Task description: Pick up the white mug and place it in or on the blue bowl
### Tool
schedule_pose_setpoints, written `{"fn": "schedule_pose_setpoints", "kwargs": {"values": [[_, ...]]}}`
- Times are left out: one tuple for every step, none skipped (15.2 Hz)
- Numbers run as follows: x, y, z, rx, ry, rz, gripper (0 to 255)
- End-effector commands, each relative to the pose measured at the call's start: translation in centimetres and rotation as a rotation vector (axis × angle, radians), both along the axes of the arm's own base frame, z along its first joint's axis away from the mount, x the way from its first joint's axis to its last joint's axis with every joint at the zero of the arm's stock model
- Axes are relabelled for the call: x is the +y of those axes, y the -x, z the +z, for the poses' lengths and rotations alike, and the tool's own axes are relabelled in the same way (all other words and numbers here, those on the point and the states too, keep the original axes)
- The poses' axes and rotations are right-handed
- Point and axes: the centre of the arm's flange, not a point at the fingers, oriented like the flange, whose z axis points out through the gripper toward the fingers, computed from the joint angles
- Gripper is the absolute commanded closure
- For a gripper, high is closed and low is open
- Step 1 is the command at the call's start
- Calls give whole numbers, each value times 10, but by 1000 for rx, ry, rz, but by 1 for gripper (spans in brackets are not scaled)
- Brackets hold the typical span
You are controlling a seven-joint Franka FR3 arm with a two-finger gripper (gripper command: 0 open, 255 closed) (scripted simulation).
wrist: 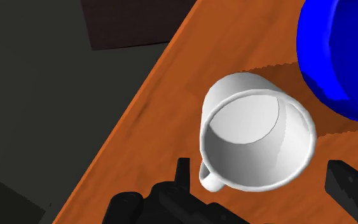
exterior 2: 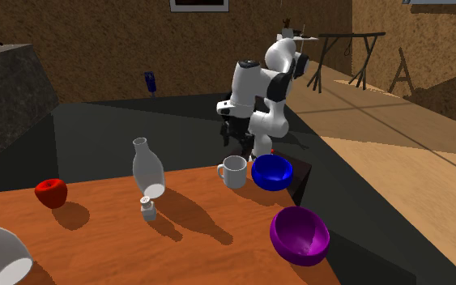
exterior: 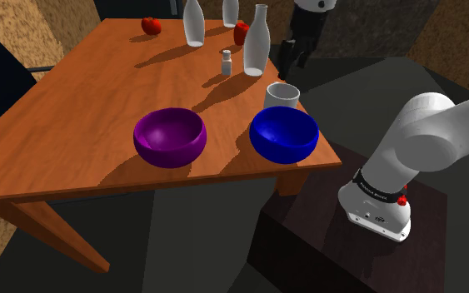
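Located the white mug [wrist: 257,140] upright on the desk [exterior: 82,125], close to the desk's long edge and just beside the blue bowl [wrist: 343,57], with a narrow strip of bare wood between the two. Found the end effector [wrist: 266,181] released and poised above the mug, fingers [wrist: 346,184] spread wide to either side of the rim and touching nothing; confirmed no grasp on the mug. Noted the handle [wrist: 210,179] close beside one finger rather than clear of both. Judged the chief hazard accordingly: on descent, could have set that finger down on the handle instead of the wall, twisting or tipping the mug. Judged a second hazard from the nearby desk edge: could have pushed the mug toward or over it through uneven finger contact. Judged a third hazard from the bowl: could have clipped its wall with the far finger, or with the mug during a low lift, shifting the bowl toward the desk corner. Rated the smooth, round mug wall as liable to slip under a shallow or off-centre pinch. Reckoned the placement risky as well: could have toppled the mug on the curved bowl floor through a high or tilted release. Saw the purple bowl [exterior: 170,137] and the tall bottle [exterior: 256,42] standing apart from the mug, and judged neither a likely obstacle.
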Motion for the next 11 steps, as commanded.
{"fn": "schedule_pose_setpoints", "kwargs": {"values": [[16, -6, -16, 1, -16, -3, 0], [25, -7, -24, 1, -23, -3, 0], [34, -9, -32, 2, -30, -4, 0], [43, -10, -41, 3, -38, -5, 0], [49, -11, -46, 3, -43, -5, 0], [49, -12, -51, 3, -43, -5, 0], [49, -12, -56, 3, -43, -5, 0], [49, -13, -62, 3, -43, -5, 0], [49, -13, -67, 3, -43, -5, 0], [49, -14, -72, 3, -43, -5, 0], [48, -14, -77, 3, -43, -5, 0]]}}
